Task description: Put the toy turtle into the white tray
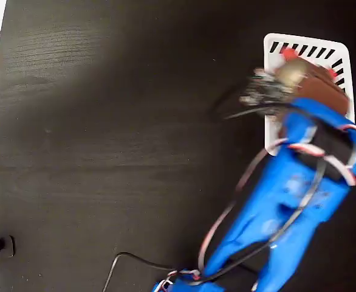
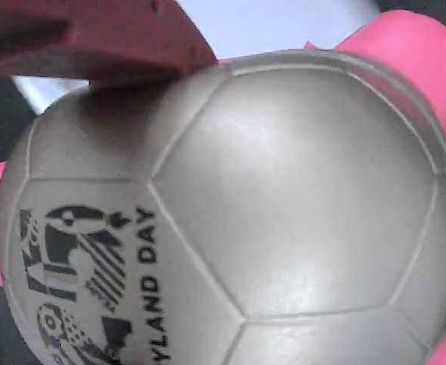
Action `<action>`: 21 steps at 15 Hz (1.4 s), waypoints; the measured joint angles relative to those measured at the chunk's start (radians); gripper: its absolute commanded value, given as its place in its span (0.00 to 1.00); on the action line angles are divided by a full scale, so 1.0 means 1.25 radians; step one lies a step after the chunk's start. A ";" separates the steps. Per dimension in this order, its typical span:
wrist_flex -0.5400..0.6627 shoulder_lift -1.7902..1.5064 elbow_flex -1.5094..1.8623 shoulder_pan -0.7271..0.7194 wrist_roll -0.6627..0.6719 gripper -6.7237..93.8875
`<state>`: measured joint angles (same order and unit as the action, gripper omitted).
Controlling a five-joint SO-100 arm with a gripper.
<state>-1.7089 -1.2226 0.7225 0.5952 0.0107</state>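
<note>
Up close in the wrist view, a brown finger (image 2: 93,38) of the gripper (image 1: 299,76) presses on the top left of the toy turtle (image 2: 230,205), whose domed grey-tan shell fills nearly the whole frame; only this one finger shows, so the jaws seem closed on the turtle, though the other side of the grip is hidden. Seams divide the shell into panels, and a black printed label with the letters "LAND DAY" sits at the lower left. Pink feet poke out at the upper right, the left edge and the lower right corner. Behind the shell, at the top of the frame, lies a pale surface.

From the fixed view, the turtle (image 1: 291,72) sits at the tip of the brown gripper over the upper part of the white tray (image 1: 308,47), in the upper right of the frame, a red bit showing beside the dark slanted slots. The blue arm (image 1: 287,201) runs down to the bottom edge across the black table (image 1: 105,134), wires looping beside it.
</note>
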 measured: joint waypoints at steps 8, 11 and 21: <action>0.080 0.157 -0.053 0.067 -0.047 0.07; 0.097 0.214 -0.090 0.058 -0.072 0.07; 0.114 0.282 -0.091 0.036 -0.077 0.19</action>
<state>-1.5662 -0.8698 0.6090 0.6397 -0.0859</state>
